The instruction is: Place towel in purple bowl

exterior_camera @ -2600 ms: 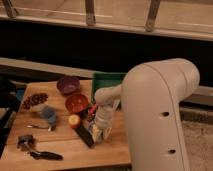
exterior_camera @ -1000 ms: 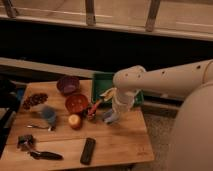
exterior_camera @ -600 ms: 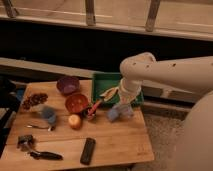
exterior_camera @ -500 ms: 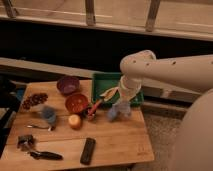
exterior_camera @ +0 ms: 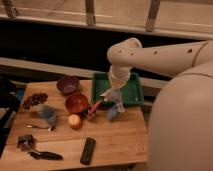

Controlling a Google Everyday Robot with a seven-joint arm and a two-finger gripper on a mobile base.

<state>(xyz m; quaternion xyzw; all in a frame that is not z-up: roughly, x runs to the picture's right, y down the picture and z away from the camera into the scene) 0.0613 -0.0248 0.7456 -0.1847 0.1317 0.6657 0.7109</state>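
Wooden table [exterior_camera: 115, 137] fills the lower half of the single camera view, and the white arm [exterior_camera: 150, 55] reaches in over it from the right. Its gripper [exterior_camera: 114, 95] points down at the front edge of the green tray [exterior_camera: 134, 92]. The jaws are pinched tight on the top of the towel [exterior_camera: 115, 107], which hangs below them as a limp pale bundle, seemingly clear of the tabletop. We judge that holding the cloth at one point keeps it narrow enough to drop into a small opening.

The purple bowl [exterior_camera: 67, 84] sits well apart from the towel, toward the left and near the back of the table. The orange-red bowl [exterior_camera: 76, 102] stands just in front of it (the wrong one, and the nearer of the two). A red object [exterior_camera: 95, 107] lies between that bowl and the hanging towel, and an orange ball [exterior_camera: 74, 121] rests just in front of the bowl. A black remote [exterior_camera: 88, 150] lies near the front edge.

We reckon the towel has to be carried leftward, passing over the orange-red bowl, before it is let go.
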